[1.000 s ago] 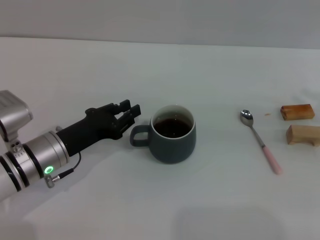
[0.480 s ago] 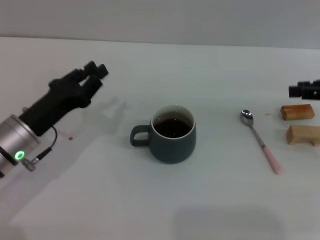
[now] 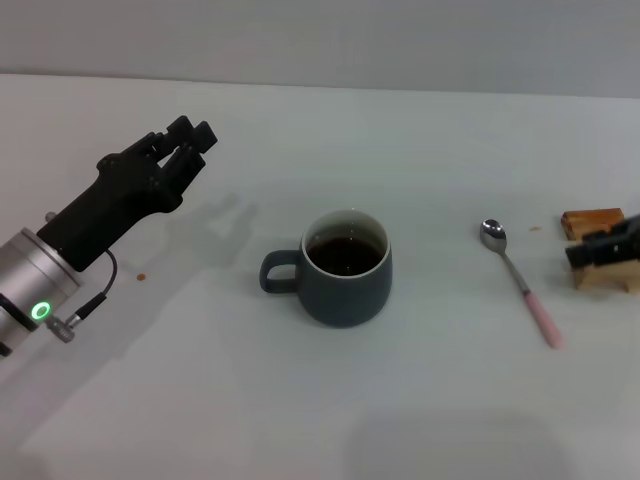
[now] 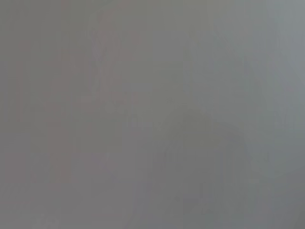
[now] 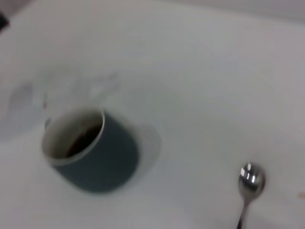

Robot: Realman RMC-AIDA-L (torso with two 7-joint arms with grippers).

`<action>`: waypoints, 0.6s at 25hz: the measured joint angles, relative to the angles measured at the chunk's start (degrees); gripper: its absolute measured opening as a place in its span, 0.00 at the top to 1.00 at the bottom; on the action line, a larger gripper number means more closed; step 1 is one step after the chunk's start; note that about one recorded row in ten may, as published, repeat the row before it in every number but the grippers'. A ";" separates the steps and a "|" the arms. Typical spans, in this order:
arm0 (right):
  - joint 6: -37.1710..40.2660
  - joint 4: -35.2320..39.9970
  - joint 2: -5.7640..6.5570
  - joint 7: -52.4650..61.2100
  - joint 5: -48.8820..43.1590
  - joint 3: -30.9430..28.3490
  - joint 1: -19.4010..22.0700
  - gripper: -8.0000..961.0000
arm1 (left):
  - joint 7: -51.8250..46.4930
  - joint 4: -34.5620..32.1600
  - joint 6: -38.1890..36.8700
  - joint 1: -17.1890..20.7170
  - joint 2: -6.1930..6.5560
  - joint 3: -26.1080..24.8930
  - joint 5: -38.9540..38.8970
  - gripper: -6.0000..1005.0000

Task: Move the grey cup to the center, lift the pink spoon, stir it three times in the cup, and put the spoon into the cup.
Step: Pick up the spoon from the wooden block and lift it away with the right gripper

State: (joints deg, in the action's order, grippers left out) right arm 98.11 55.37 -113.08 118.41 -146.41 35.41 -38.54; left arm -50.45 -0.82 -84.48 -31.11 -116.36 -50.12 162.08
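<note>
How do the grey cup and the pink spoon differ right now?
The grey cup stands upright at the table's middle, holding dark liquid; the pink spoon lies flat to its right, bowl empty. The cup is wide and rounded, the spoon slim. Neither is touched by a gripper.

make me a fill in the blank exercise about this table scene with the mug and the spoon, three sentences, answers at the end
1. The grey cup holds a dark brown ____.
2. The pink spoon lies flat on the table, between the cup and two small wooden ____.
3. The cup's handle points toward the robot's ____ side.

Answers: liquid; blocks; left
</note>
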 joint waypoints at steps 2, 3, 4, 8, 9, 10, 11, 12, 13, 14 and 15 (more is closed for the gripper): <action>0.09 -0.13 -0.06 0.84 -1.11 2.02 -0.22 0.61 | 0.00 0.01 0.04 0.00 -0.04 0.11 0.04 0.67; 0.12 -0.19 -0.19 1.13 -1.66 2.70 -0.25 0.61 | 0.00 0.01 0.04 0.00 -0.04 0.11 0.04 0.67; 0.14 -0.23 -0.30 1.30 -2.05 3.18 -0.27 0.61 | -0.05 0.02 0.04 0.00 -0.04 0.17 0.09 0.67; 0.15 -0.73 -0.58 1.44 -2.78 4.06 -0.32 0.61 | -0.47 0.03 0.04 -0.01 -0.13 0.33 0.32 0.67; 0.15 -1.00 -0.63 1.44 -2.79 4.14 -0.33 0.61 | -0.60 0.03 0.04 0.00 -0.17 0.38 0.38 0.67; 0.16 -1.39 -0.74 1.44 -2.77 4.21 -0.33 0.61 | -0.62 0.03 0.04 -0.01 -0.17 0.38 0.38 0.67; 0.09 -1.86 -0.96 1.44 -2.71 4.22 -0.34 0.61 | -0.64 0.04 0.03 -0.01 -0.19 0.38 0.39 0.67; -0.09 -2.18 -1.23 1.38 -2.65 4.28 -0.34 0.61 | -0.64 0.03 0.05 -0.01 -0.23 0.38 0.39 0.67; -0.20 -2.43 -1.63 1.27 -2.60 4.49 -0.28 0.61 | -0.65 0.03 0.07 -0.01 -0.26 0.38 0.40 0.67; -0.42 -2.54 -1.98 1.20 -2.59 4.80 -0.21 0.61 | -0.65 0.03 0.17 -0.01 -0.33 0.38 0.40 0.67; -0.50 -2.65 -2.39 1.16 -2.59 5.28 -0.15 0.61 | -0.65 0.03 0.32 -0.01 -0.44 0.38 0.42 0.67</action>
State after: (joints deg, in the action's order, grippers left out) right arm 97.62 52.72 -115.47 119.57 -149.00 40.69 -38.69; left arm -51.10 -0.79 -84.16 -31.12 -116.80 -49.74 162.50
